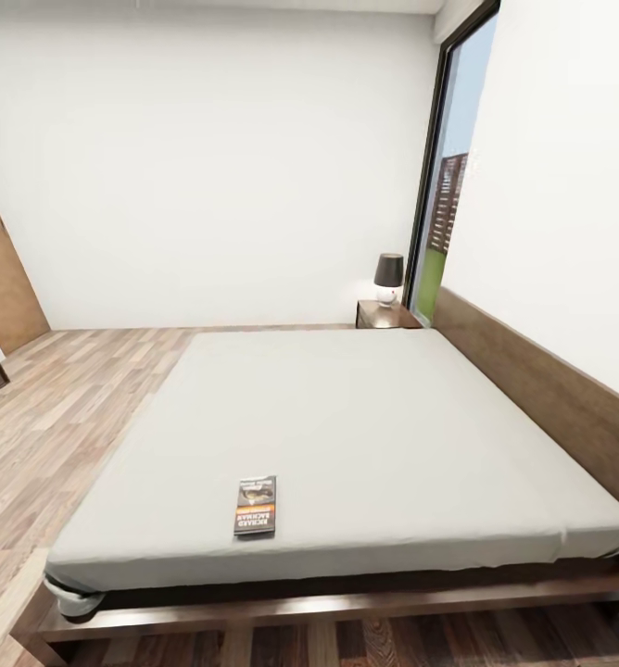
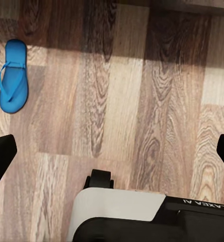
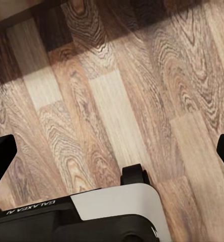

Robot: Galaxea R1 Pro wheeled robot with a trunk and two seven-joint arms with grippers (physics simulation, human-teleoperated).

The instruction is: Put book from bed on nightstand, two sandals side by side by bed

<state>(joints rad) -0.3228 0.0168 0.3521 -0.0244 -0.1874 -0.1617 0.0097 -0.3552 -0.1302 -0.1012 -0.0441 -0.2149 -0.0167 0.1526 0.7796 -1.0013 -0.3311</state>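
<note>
bed [image 1: 495, 593] frame: dark wood, slight sheen. Mattress [image 1: 347, 435]: matt pale cloth. Floor [image 2: 142, 101]: grained wood planks. Sandals [image 2: 13, 75]: smooth blue.

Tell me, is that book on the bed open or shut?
Shut: the book lies flat on the mattress, its cover facing up.

Blue sandals [image 2: 13, 75]; grey-white bed [image 1: 347, 435]; orange-banded book [image 1: 255, 506].

— How do the arms hang?
— Both point straight down, each black two-fingered hand, left hand [image 2: 112, 151] and right hand [image 3: 112, 151], spread wide and holding nothing, above the white-and-black base [image 2: 122, 214]
</note>
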